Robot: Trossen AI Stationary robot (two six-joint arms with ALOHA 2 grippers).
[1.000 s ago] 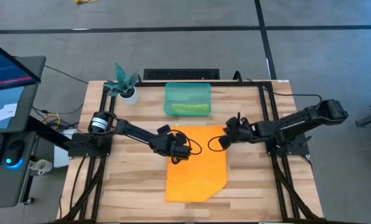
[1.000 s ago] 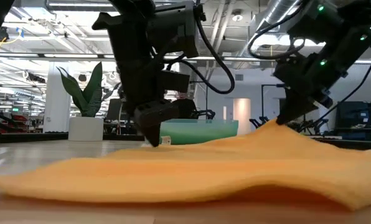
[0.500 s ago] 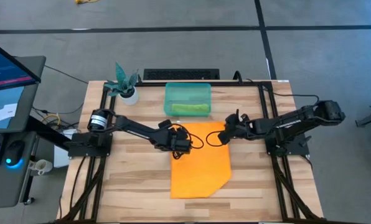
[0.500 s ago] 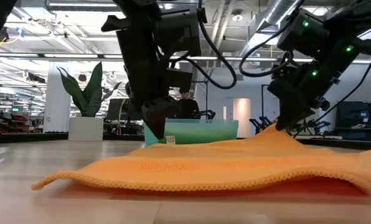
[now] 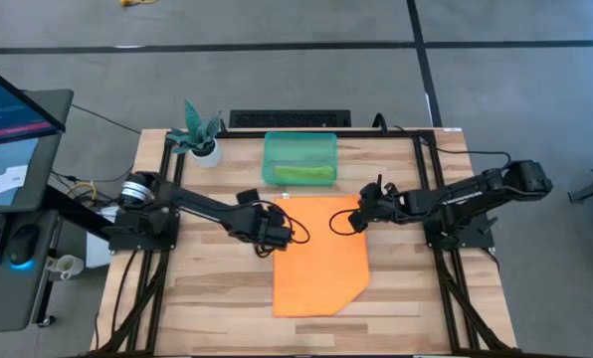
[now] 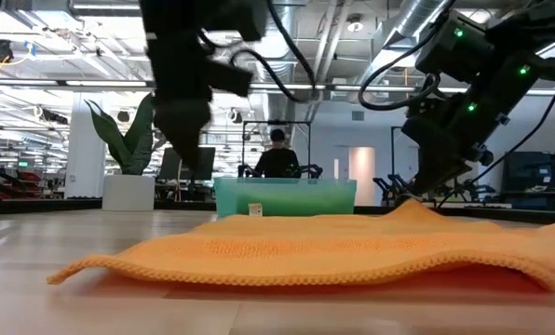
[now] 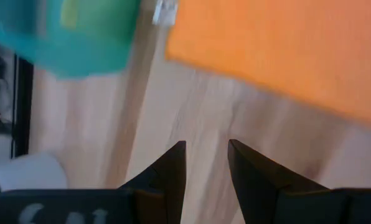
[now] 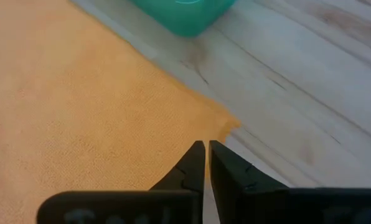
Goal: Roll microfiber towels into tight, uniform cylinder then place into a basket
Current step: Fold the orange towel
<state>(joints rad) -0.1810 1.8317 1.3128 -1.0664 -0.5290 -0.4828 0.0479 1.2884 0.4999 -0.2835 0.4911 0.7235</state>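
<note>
Right hand (image 8: pixel 206 163) over orange towel (image 5: pixel 321 254) corner, left hand (image 7: pixel 206 163) beside its edge

Orange towel (image 5: pixel 321 257) lies spread flat mid-table; lime green towel (image 5: pixel 302 174) sits rolled inside the teal basket (image 5: pixel 299 142).

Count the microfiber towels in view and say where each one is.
2. The orange towel lies spread flat on the table in front of the basket; the lime green towel lies rolled inside the basket. None seems hidden.
</note>
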